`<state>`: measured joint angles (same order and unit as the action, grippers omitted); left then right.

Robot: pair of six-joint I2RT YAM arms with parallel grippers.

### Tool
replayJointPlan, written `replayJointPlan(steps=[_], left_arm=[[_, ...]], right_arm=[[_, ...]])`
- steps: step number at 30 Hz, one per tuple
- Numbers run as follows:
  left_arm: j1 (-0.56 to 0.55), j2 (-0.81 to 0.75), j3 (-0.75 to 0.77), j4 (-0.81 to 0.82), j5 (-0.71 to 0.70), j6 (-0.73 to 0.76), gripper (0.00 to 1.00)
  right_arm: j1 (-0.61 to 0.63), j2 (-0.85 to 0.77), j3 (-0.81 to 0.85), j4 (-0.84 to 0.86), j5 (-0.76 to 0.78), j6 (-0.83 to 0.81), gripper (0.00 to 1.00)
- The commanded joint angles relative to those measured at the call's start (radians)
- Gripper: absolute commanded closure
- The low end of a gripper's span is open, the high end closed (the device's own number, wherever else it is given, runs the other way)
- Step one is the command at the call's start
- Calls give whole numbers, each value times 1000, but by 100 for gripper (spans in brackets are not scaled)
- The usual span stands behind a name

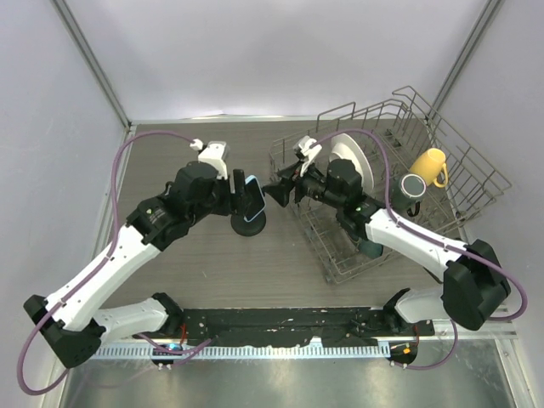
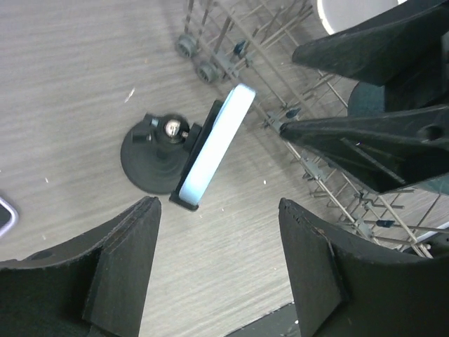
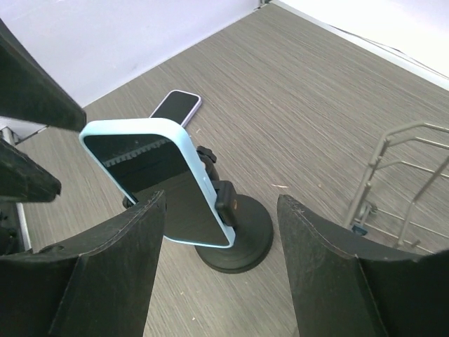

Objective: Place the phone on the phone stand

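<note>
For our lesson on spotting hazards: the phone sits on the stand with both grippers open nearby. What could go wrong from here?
1. The phone leans tilted in the clamp of the phone stand; it might slip out.
2. The left gripper and right gripper flank it closely, so either could knock the stand over while pulling away.

Phone (image 1: 253, 197) tilted on phone stand (image 1: 247, 226), left end effector (image 1: 236, 201) and right end effector (image 1: 274, 190) flanking it
</note>
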<state>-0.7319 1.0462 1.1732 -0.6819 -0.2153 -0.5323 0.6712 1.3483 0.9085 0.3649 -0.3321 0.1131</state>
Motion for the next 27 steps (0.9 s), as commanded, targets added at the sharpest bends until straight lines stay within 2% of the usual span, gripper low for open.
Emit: replayJointPlan(steps=[1,6,15,17,25,26,27], left_arm=[[20,60,127,10,62,161,30],[100,159,230,-80,203,235,37],[193,196,236,-84,352,253,39],[195,204,235,-77,375,253,43],[195,290,276,-116,390,272,42],[195,296,282,-122,384,273,43],[193,305,289,-130,384,273,50]], right_arm=[[1,-58,-20,17,59,-61,30],[-7,-86,-43,22,68,-79,30],[-30,-144,-92,68,42,-76,30],[-32,-147,-95,69,41,-75,30],[-38,-158,-105,71,44,-79,30],[-39,-158,-105,71,45,-79,30],[-39,-156,-105,71,48,-79,30]])
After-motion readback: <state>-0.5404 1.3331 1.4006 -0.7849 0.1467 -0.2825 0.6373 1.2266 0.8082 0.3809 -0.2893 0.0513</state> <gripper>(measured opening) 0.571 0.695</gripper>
